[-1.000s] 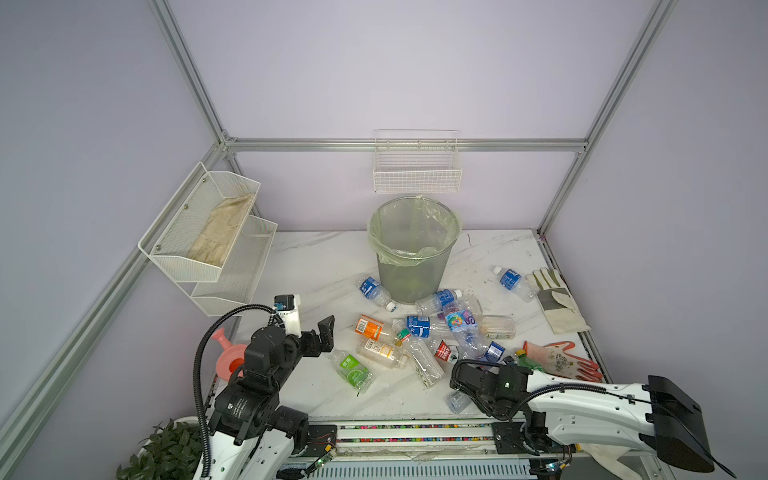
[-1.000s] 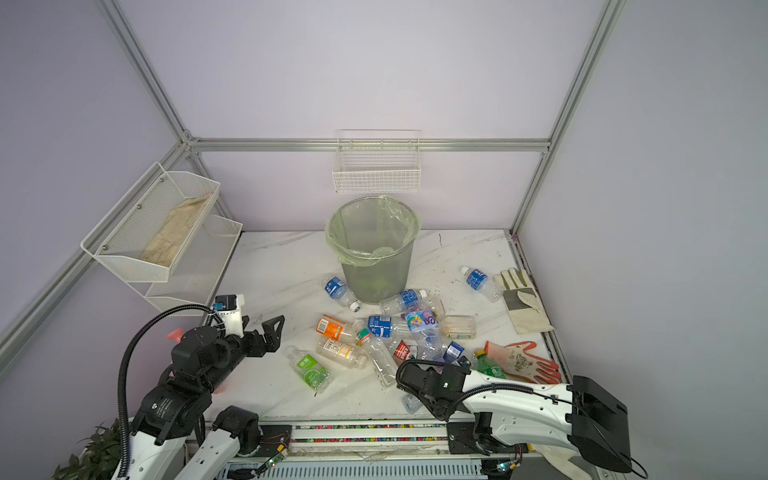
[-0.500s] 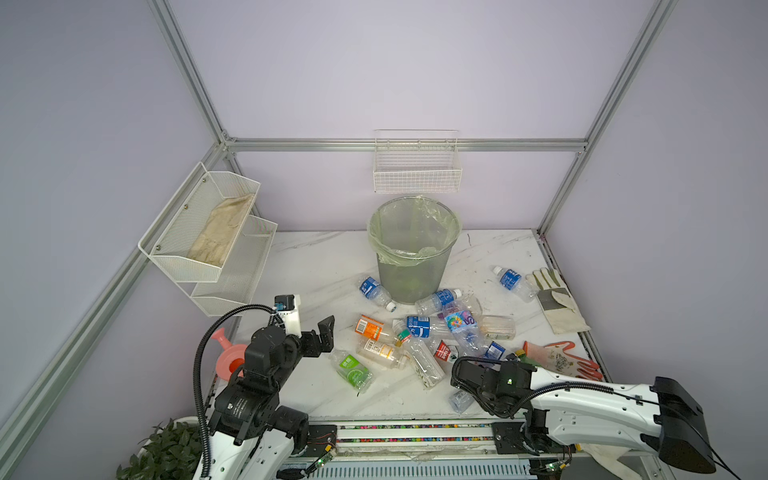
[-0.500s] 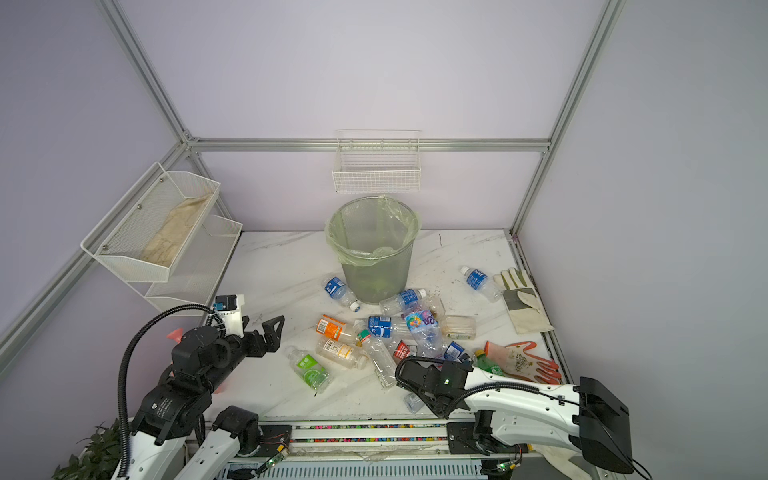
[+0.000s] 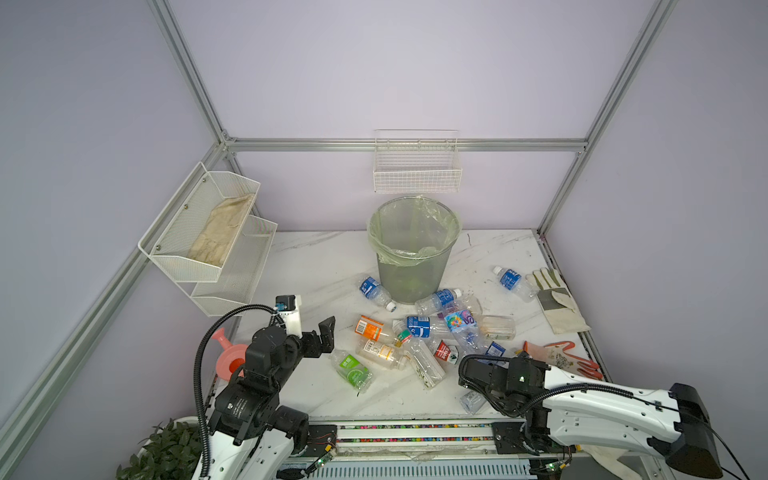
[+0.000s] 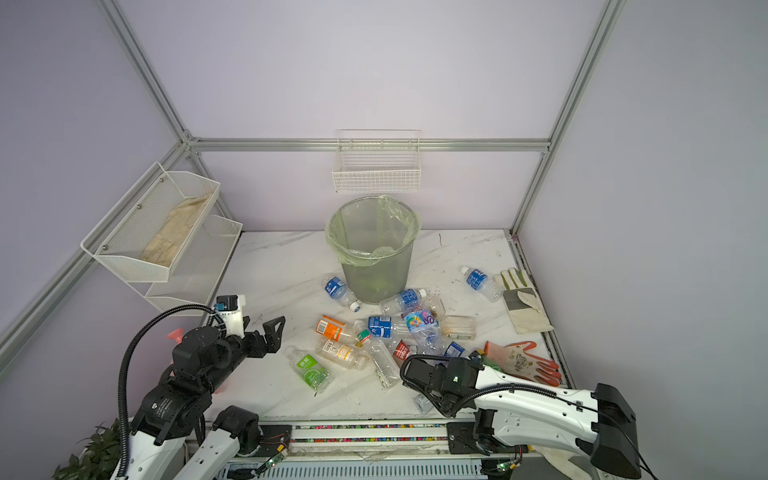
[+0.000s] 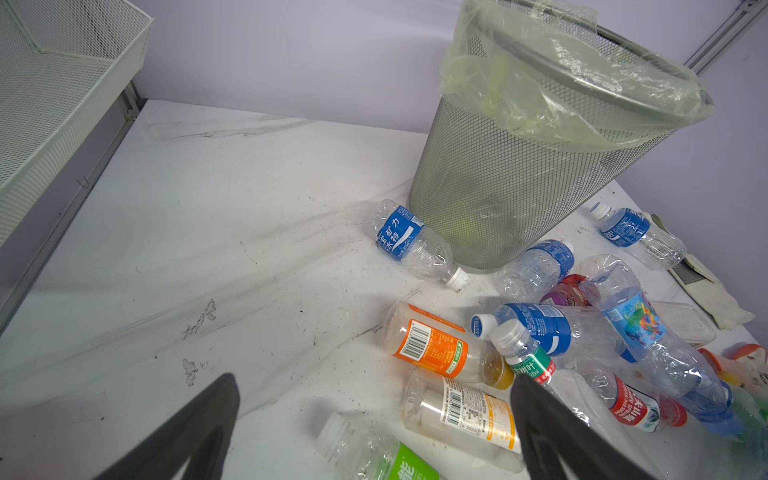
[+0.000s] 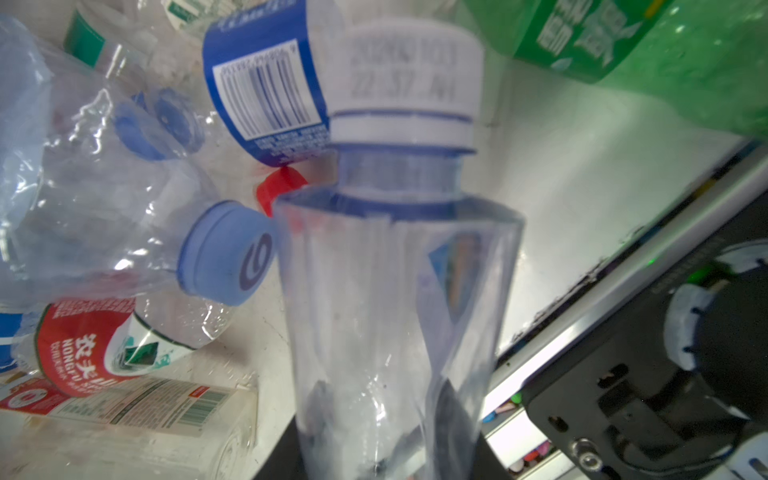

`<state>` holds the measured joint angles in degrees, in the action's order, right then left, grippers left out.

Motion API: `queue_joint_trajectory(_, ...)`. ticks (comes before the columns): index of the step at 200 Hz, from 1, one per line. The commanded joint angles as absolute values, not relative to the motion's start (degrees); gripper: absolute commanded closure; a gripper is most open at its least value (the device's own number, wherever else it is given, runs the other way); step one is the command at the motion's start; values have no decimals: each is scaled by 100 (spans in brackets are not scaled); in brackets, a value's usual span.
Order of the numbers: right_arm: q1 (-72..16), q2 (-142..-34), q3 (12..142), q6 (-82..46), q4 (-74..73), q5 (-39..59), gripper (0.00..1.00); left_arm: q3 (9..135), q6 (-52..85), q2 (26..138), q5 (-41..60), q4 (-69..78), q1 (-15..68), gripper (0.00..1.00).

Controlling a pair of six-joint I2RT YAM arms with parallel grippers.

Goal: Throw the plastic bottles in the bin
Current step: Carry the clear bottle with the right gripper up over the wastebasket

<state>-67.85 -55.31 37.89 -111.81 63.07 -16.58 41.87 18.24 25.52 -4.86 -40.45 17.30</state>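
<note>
The bin (image 5: pixel 413 266) (image 6: pixel 376 270) (image 7: pixel 519 187), grey mesh with a pale green bag, stands at the back middle. Several plastic bottles (image 5: pixel 428 332) (image 6: pixel 390 328) lie in a heap in front of it. One blue-labelled bottle (image 5: pixel 511 280) lies apart at the right. My right gripper (image 8: pixel 374 449) is low at the table's front edge, shut on a clear white-capped bottle (image 8: pixel 395 291) (image 5: pixel 471 401). Its fingers show dark through the creased plastic. My left gripper (image 5: pixel 322 338) (image 7: pixel 374 386) hangs open and empty above a green-labelled bottle (image 7: pixel 386 461) (image 5: pixel 353 370).
A pink watering can (image 5: pixel 230 357) sits behind my left arm. White gloves (image 5: pixel 555 297) and an orange glove (image 5: pixel 557 357) lie at the right edge. A two-tier mesh rack (image 5: pixel 216 237) juts from the left wall, and a wire basket (image 5: pixel 417 174) hangs above the bin.
My right gripper's jaws have drawn in on the clear bottle at the front edge, and that arm has shifted slightly. The left arm has not moved.
</note>
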Motion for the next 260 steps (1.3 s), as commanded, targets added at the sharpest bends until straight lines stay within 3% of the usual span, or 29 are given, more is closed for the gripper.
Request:
queue_joint_trajectory(1,-6803,-5436,3951,-14332,7113,-1657,84,4043,1725,2575,-519,-3973,1764,0)
queue_joint_trajectory(59,-6803,-5827,4981,-13485,7813,-2512,90,4043,1732,2592,-554,-3990,1793,0)
queue_joint_trajectory(78,-6803,-5988,5308,-13048,7840,-2746,100,4051,1741,2602,-554,-3990,1796,0)
queue_joint_trajectory(110,-6803,-6067,5646,-12691,7851,-3108,100,4051,1740,2593,-571,-3999,1812,0)
queue_joint_trajectory(143,-6803,-6181,6449,-11681,7840,-4158,100,4050,1748,2593,-589,-3996,1831,0)
queue_joint_trajectory(166,-6798,-6283,7204,-10455,7582,-4912,100,4047,1745,2593,-580,-3998,1835,0)
queue_joint_trajectory(187,-6803,-6249,7695,-8204,6275,-5263,100,4052,1742,2601,-571,-3999,1846,0)
queue_joint_trajectory(217,-6803,-6172,7987,-5418,4110,-4896,100,4047,1741,2609,-562,-4007,1862,0)
queue_joint_trajectory(260,-6803,-7272,9507,-3684,3834,-4555,100,4052,1745,2610,-596,-4021,1939,0)
